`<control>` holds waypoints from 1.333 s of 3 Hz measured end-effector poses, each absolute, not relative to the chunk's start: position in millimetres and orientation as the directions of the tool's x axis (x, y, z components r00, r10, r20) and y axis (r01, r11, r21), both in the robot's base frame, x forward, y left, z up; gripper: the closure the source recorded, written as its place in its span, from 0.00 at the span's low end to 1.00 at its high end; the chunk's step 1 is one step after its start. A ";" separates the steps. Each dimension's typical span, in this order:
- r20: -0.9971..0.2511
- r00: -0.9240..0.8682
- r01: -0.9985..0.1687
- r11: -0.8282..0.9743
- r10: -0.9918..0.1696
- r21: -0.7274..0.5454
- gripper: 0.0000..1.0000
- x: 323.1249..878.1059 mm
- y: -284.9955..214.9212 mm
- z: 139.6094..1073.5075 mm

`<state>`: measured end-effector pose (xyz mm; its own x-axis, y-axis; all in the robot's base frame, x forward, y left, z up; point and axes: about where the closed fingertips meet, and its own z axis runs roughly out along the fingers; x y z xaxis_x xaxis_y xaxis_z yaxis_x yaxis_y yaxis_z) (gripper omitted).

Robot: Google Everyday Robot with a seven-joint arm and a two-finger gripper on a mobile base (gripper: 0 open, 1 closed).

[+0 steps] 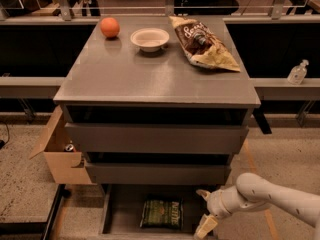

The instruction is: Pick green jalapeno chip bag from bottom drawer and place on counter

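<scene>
The green jalapeno chip bag (161, 213) lies flat on the floor of the open bottom drawer (122, 211), near its middle. My gripper (204, 210) hangs at the drawer's right side, just right of the bag and apart from it. Its two pale fingers (205, 226) are spread apart with nothing between them. The white arm (272, 194) reaches in from the lower right. The grey counter (150, 71) tops the cabinet above.
On the counter stand an orange (110, 27), a white bowl (149, 38) and a large brown and yellow chip bag (202, 43). A cardboard box (60, 151) sits left of the cabinet. A sanitizer bottle (298, 73) stands on the right ledge.
</scene>
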<state>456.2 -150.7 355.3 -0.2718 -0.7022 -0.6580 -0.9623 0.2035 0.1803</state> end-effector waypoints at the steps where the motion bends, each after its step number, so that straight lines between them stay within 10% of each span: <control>1: -0.678 -0.259 -0.966 0.185 -0.688 0.181 0.00 461.6 -143.2 336.1; 4: -0.719 -0.201 -0.978 0.182 -0.666 0.105 0.00 475.3 -106.8 274.6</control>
<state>475.3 -106.8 274.6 -0.2009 -0.6655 -0.7188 -0.9777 0.1818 0.1050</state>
